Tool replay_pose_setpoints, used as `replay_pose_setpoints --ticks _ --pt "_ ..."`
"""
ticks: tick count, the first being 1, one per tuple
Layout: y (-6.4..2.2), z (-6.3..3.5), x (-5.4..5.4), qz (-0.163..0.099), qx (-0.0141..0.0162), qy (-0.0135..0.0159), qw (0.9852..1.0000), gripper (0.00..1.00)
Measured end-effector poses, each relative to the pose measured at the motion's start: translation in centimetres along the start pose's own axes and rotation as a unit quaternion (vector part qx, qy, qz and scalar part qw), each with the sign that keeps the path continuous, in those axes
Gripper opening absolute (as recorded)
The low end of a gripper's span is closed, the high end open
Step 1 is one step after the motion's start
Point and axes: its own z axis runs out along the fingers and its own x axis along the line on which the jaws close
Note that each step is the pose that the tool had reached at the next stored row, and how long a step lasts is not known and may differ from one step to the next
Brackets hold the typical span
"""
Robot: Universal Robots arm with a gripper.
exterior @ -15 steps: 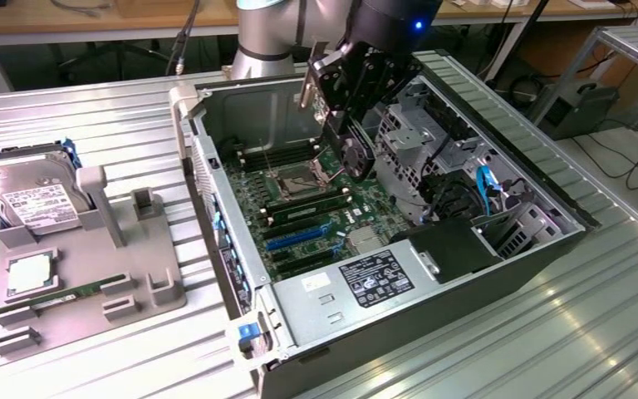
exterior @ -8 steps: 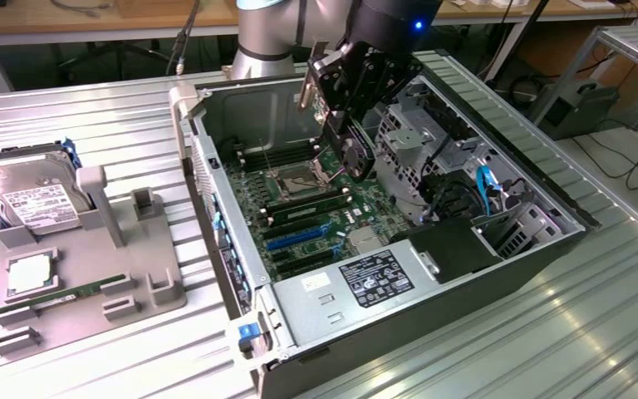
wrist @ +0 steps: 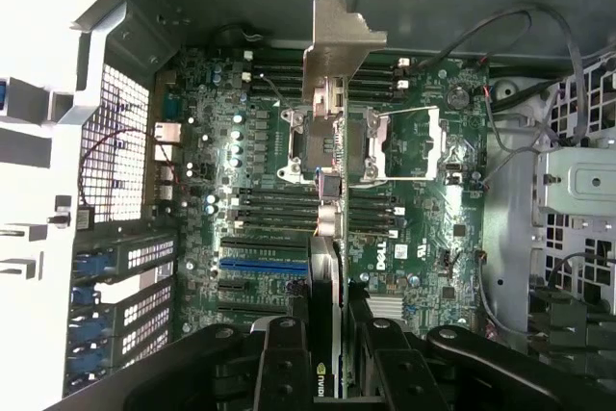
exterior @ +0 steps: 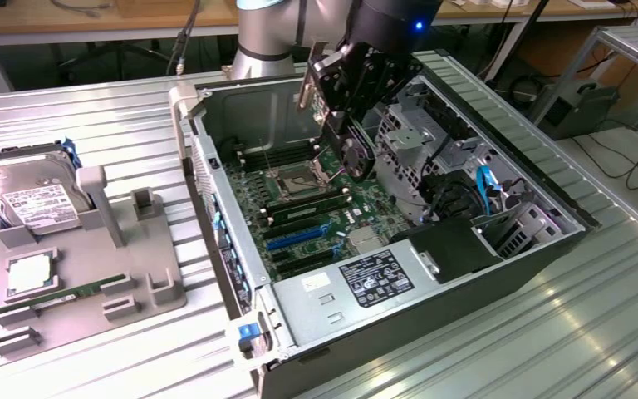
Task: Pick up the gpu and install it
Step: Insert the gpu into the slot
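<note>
My gripper point(exterior: 355, 125) hangs over the open computer case point(exterior: 541, 237), shut on the gpu point(exterior: 341, 125). The card is held edge-on, with its silver bracket point(exterior: 310, 79) at one end. In the wrist view the gpu point(wrist: 327, 238) runs out from between my fingers point(wrist: 289, 353), edge toward the camera, and its bracket point(wrist: 337, 45) is at the far end. It is up in the air above the motherboard point(wrist: 423, 228), over the open CPU socket point(wrist: 385, 146). The blue expansion slot point(wrist: 262, 264) lies beside it, lower down on the board.
A grey holder point(exterior: 97, 266) on the exterior view's left carries a silver hard drive point(exterior: 31, 199), a CPU point(exterior: 29, 274) and a memory stick point(exterior: 70, 293). Inside the case are the power supply point(exterior: 369, 278), a drive cage point(exterior: 430, 141) and cables point(exterior: 485, 187).
</note>
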Motion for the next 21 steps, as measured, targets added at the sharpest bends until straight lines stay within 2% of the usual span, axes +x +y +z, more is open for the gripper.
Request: replay_pose_setpoints --ticks 2,3,6,9,12,14,16,17,21 --pt "-0.01 0.04 0.00 -0.029 0.0013 0.0026 0.9996 0.26" --pt "-0.01 0.07 0.00 -0.047 0.0020 0.0042 0.9989 0.26" --pt "-0.02 0.15 0.00 -0.086 0.0036 0.0075 0.9963 0.26" --pt "-0.03 0.21 -0.01 -0.120 0.0050 0.0103 0.9927 0.26" --pt "-0.04 0.34 -0.01 -0.169 0.0070 0.0141 0.9855 0.26" --pt "-0.05 0.40 -0.02 -0.187 0.0077 0.0157 0.9822 0.26" --pt "-0.06 0.55 -0.02 -0.218 0.0089 0.0189 0.9756 0.26" --pt "-0.08 0.66 -0.02 -0.237 0.0096 0.0205 0.9713 0.26" --pt "-0.11 0.91 -0.03 -0.282 0.0113 0.0249 0.9589 0.26"
